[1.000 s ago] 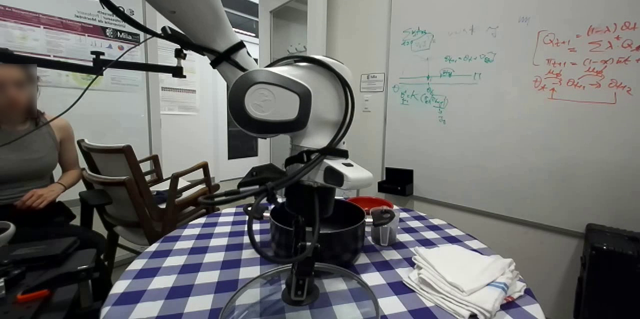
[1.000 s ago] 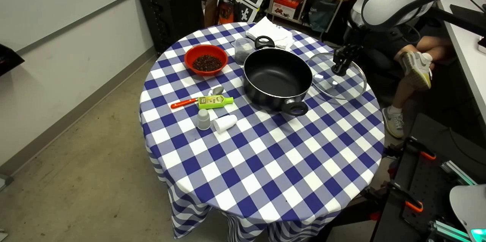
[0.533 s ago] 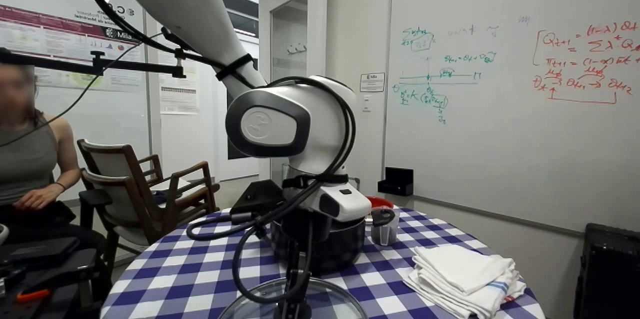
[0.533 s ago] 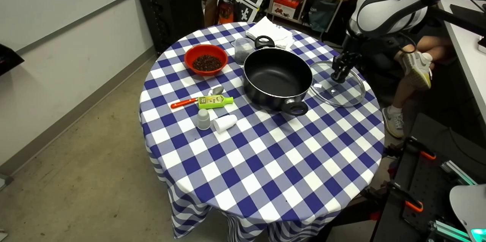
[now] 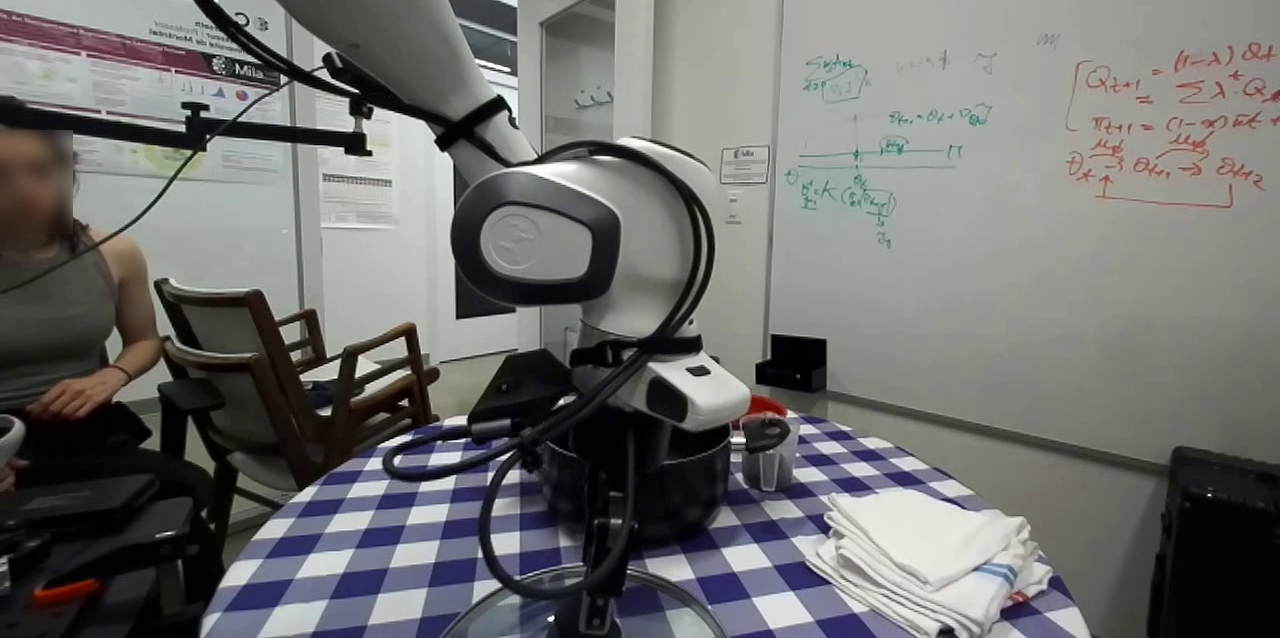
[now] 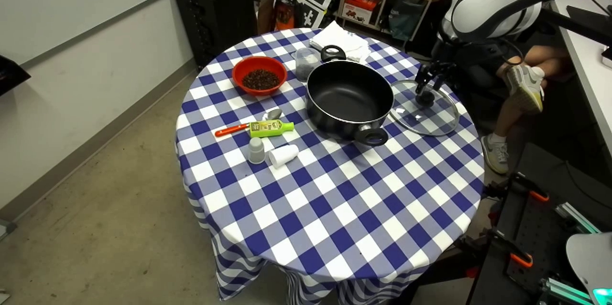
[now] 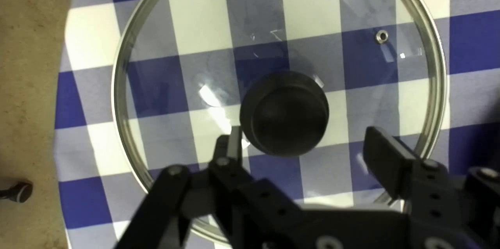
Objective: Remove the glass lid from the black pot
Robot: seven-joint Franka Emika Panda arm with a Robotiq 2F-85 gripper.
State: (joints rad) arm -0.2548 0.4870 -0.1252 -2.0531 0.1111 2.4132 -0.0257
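The glass lid (image 6: 442,118) lies on the checkered tablecloth beside the black pot (image 6: 330,121), its round black knob (image 7: 289,116) facing up. With its top uncovered, the pot shows a bare dark inside in an exterior view. My gripper (image 7: 304,130) is open over the lid. In the wrist view the left finger (image 7: 235,141) is close to the knob's edge, while a wide gap separates the right finger (image 7: 384,159) from it. Whether the left finger touches the knob I cannot tell. The arm hides part of the pot (image 5: 695,488) in an exterior view.
A red bowl (image 6: 241,78) of dark beans and a clear cup (image 6: 306,63) stand beyond the pot. Folded white towels (image 5: 930,548) lie at the table's edge. A green bottle (image 6: 270,128), a grey cup (image 6: 256,150) and a white cup (image 6: 284,155) are nearby.
The lid has come down onto the tablecloth with the gripper lowering. Since then the fingers have spread off the knob and the arm has risen slightly.
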